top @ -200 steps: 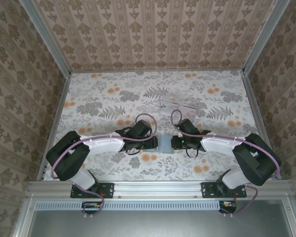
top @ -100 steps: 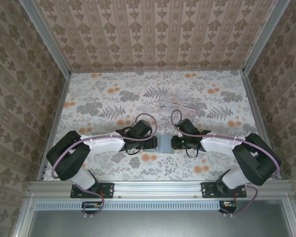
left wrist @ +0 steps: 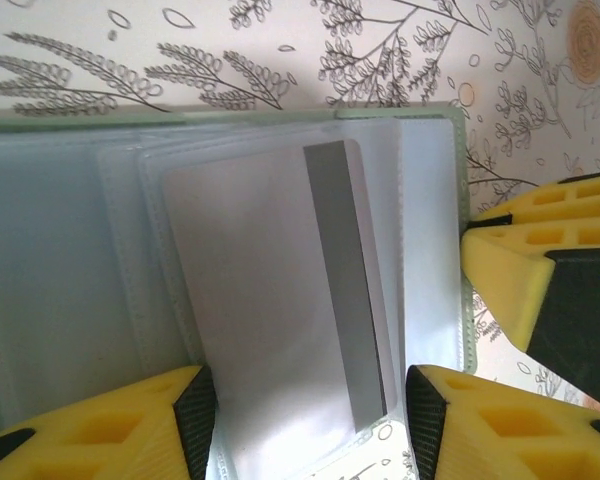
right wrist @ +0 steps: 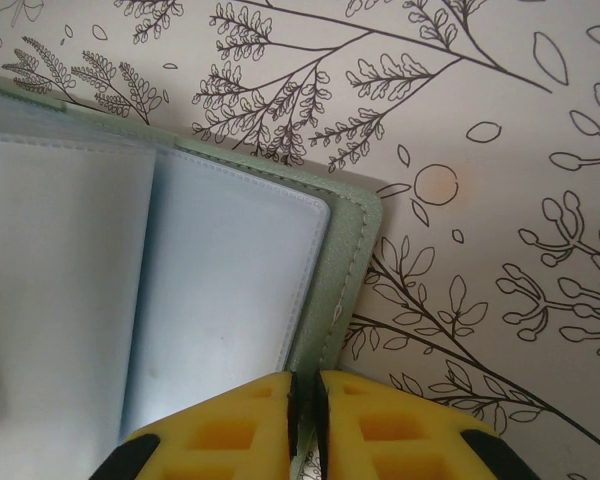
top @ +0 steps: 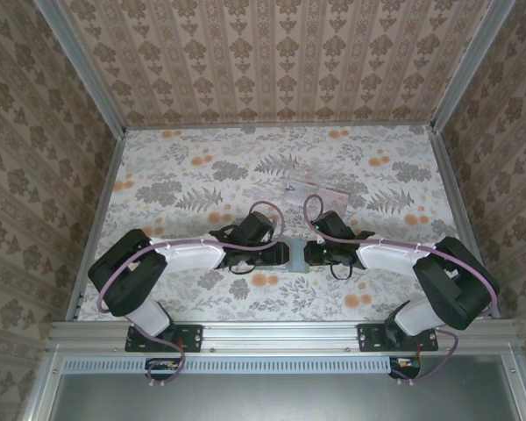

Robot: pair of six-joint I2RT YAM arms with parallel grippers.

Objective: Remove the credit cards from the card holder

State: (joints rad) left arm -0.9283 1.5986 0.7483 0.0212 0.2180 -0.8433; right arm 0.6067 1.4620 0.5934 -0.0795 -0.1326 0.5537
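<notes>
The card holder [top: 296, 255] lies open on the flowered table between both grippers, with grey-green cover and blue-grey panels [right wrist: 220, 290]. A pale credit card [left wrist: 260, 300] with a darker stripe sticks partly out of a clear slot of the card holder [left wrist: 60, 250]. My left gripper [left wrist: 310, 420] is open, its jaws standing on either side of that card's near end. My right gripper [right wrist: 305, 400] is shut on the card holder's green edge, pinning the right side. Its yellow fingers [left wrist: 525, 270] show past the holder in the left wrist view. From above, the left gripper [top: 280, 253] and right gripper [top: 309, 253] almost meet.
A clear plastic tray [top: 316, 189] lies on the table just beyond the grippers. Patterned walls close in the table [top: 175, 175] at back and sides. Both arms' bases sit on the metal rail [top: 280, 331] at the near edge.
The left arm has slid right toward the card holder, so its gripper now covers more of the holder. The right arm and the holder stay where they were.
</notes>
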